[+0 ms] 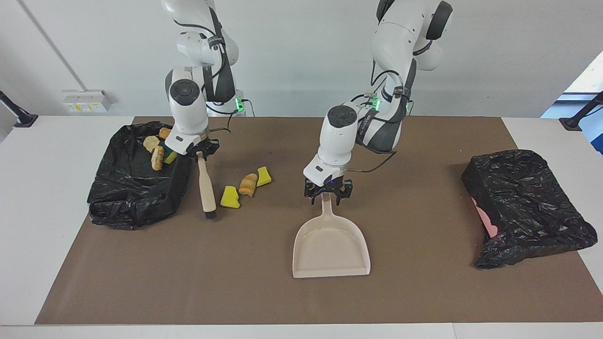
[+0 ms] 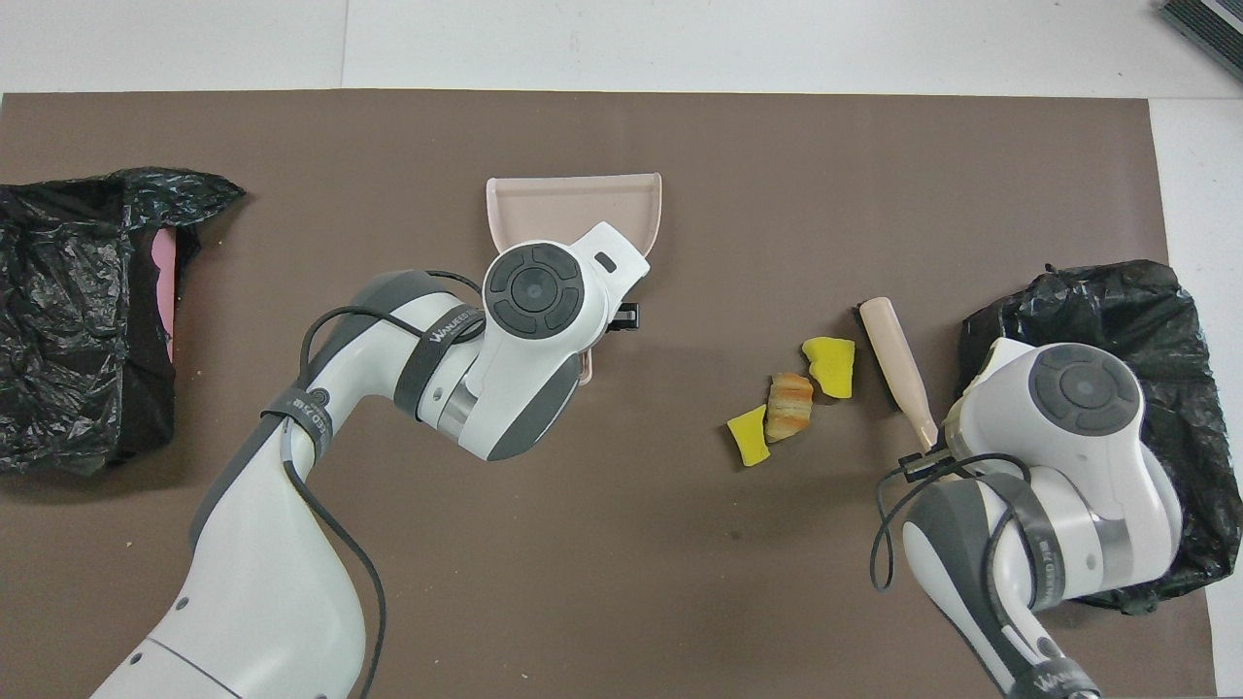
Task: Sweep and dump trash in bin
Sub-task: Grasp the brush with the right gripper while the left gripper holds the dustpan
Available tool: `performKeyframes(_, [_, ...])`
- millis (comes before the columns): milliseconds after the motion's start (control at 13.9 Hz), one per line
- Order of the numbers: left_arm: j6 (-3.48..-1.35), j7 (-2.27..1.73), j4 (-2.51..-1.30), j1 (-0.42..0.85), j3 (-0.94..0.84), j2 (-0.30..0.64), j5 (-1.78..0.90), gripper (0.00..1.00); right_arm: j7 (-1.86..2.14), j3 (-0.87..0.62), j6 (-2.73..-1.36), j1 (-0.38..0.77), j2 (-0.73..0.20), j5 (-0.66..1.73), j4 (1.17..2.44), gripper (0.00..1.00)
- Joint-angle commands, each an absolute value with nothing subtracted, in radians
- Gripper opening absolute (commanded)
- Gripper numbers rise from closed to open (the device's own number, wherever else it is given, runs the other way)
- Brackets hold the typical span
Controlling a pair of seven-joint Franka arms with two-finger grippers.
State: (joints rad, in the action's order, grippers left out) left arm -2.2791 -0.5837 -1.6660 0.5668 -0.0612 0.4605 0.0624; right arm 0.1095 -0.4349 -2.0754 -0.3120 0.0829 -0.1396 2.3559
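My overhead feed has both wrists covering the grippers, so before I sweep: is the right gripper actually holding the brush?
Observer: Yes. In the facing view the right gripper is shut on the top end of the brush, which hangs bristles down beside the black bin.
Operator: And the left gripper?
Observer: The left gripper is down at the tip of the dustpan handle.
Operator: Is anything in the bin under the right arm?
Observer: Several scraps, bread-like lumps and a yellow sponge chunk, lie inside it at the end nearer the robots.
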Motion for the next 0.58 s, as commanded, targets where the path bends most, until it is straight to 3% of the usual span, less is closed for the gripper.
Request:
performKeyframes(0, [-2.275, -0.598, -1.675, 0.574, -0.051, 0.449, 0.084, 0.29, 0.104, -0.446, -2.027, -0.270, 0.095, -0.102, 2.365, 0.00])
performKeyframes(72, [-2.273, -0.588, -1.675, 0.571, -0.051, 0.449, 0.084, 0.13, 0.104, -0.446, -2.014, -0.262, 0.097, -0.056, 2.364, 0.00])
performKeyframes(144, [-2.273, -0.586, -1.672, 0.566, -0.049, 0.446, 0.090, 0.03, 0.103, -0.446, -1.997, -0.229, 0.104, -0.013, 2.365, 0.00])
performKeyframes(361, [-2.264, -0.566, -1.666, 0.557, -0.040, 0.411, 0.181, 0.00, -0.004, -0.445, -1.930, -0.137, 0.124, 0.041, 2.356, 0.00])
performKeyframes(505, [-2.188, -0.417, -1.674, 0.529, -0.040, 0.361, 0.181, 0.00, -0.105, -0.440, -1.907, -0.135, 0.141, 0.034, 2.315, 0.00])
